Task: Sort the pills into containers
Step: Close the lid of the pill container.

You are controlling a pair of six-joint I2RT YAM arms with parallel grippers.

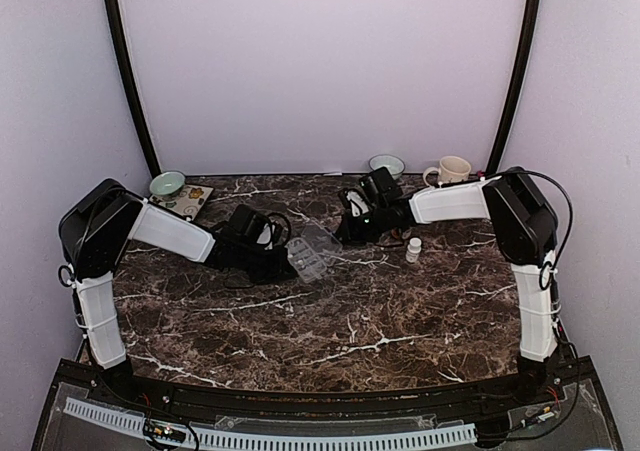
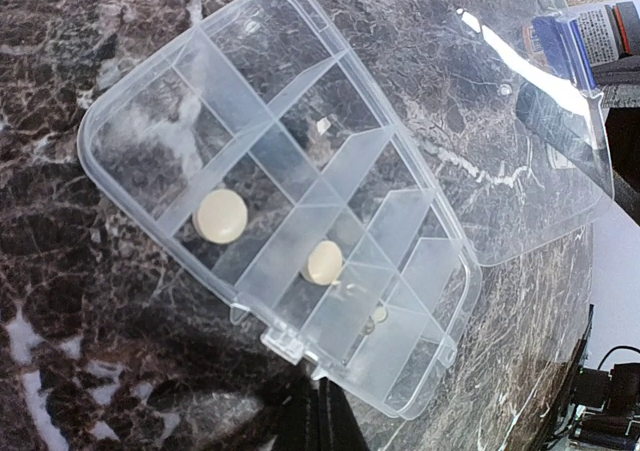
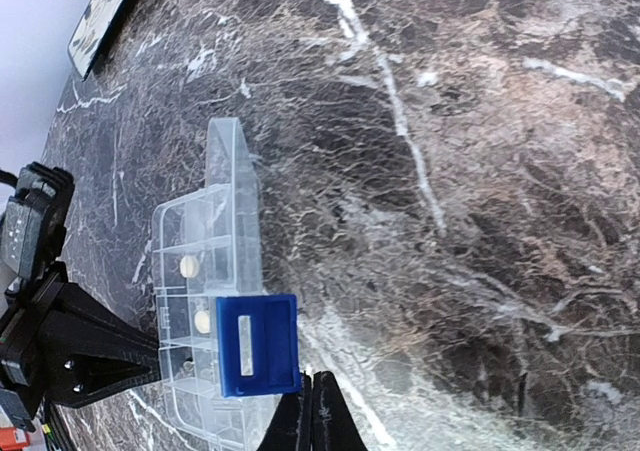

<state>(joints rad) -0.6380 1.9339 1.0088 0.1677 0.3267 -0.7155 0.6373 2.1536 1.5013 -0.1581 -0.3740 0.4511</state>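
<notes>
Dark marbled counter point(image 1: 350, 341), pale walls behind; the clear box point(image 2: 140, 161) lies near the middle, its lid point(image 2: 450, 121) thrown open beside it. Two round pills point(image 2: 220, 216) and some smaller bits sit in separate compartments point(image 2: 360, 186). Left fingers point(image 2: 300, 421) are pressed together and empty, tips at the box's latch edge, seemingly touching it. Right fingers point(image 3: 325, 426) are likewise closed, with no pill between them; a blue piece point(image 3: 258, 343) stands just beyond their tips, against the box, and whether they touch it cannot be told. Judged step: steadying the box for sorting. To do it well, press lightly at the edge so the box stays flat, avoid nudging the lid, and part the fingers only above a single pill, so neighbours keep to their own compartments.
</notes>
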